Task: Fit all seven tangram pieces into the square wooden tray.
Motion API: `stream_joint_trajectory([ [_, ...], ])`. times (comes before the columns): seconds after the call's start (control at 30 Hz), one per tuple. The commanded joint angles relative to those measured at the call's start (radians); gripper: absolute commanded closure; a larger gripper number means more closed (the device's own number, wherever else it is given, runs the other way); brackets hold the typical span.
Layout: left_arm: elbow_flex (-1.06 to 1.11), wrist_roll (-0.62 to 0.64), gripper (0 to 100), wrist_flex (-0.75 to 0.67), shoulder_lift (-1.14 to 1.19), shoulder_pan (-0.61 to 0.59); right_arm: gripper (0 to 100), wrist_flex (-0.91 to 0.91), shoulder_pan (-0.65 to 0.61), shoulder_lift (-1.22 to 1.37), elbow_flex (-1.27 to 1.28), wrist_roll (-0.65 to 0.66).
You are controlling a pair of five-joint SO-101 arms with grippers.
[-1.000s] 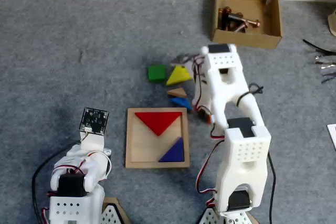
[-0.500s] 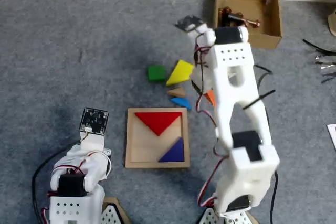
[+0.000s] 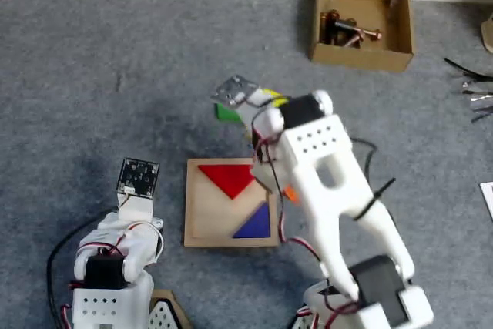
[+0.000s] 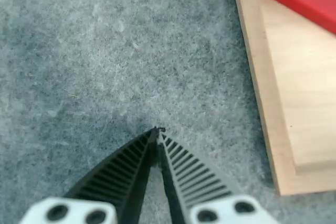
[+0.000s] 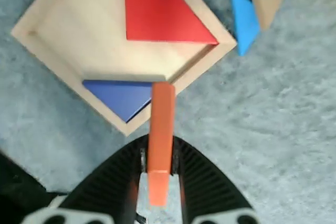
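Orange piece [image 5: 160,129] clamped edge-on in right tool [image 5: 160,153], hanging at tray [image 5: 79,30] rim, close to blue triangle [image 5: 123,95]. Red triangle [image 5: 155,14] also seated in tray. Left tool [image 4: 157,135] closed, empty, over tabletop [image 4: 79,51] beside tray. Risk: piece released on edge could catch rim or blue triangle, then tip or jam instead of lying flat.
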Motion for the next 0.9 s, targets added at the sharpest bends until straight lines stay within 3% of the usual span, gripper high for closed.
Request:
stream_joint_trajectory([
  [0.0,0.019,-0.003,99,0.005,-0.007,0.013,99.4,-0.213,-0.007,-0.120,0.162,-0.112],
  [0.2,0.019,-0.003,99,0.005,-0.007,0.013,99.4,-0.403,-0.051,-0.171,0.334,-0.221],
  [0.5,0.019,-0.003,99,0.005,-0.007,0.013,99.4,-0.634,-0.064,-0.171,0.443,-0.486],
  [0.87,0.019,-0.003,99,0.005,-0.007,0.013,99.4,-0.800,-0.114,-0.179,0.582,-0.503],
])
